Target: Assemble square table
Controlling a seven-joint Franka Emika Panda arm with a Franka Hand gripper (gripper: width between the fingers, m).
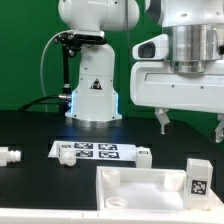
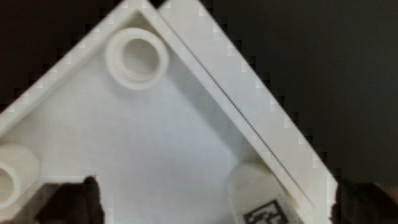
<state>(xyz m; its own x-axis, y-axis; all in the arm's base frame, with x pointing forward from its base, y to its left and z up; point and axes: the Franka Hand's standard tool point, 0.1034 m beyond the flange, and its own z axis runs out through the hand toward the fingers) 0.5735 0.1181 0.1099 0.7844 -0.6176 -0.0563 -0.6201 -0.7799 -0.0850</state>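
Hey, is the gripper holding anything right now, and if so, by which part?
Nothing is held. The gripper is open above the square tabletop, its fingers clear of the panel.

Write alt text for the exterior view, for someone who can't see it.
Open jaws hang above a white square tabletop on a black table. A white leg lies at the exterior view's left, the marker board mid-table, a green wall behind.

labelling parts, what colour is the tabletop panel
The tabletop panel is white; wrist view shows it best.
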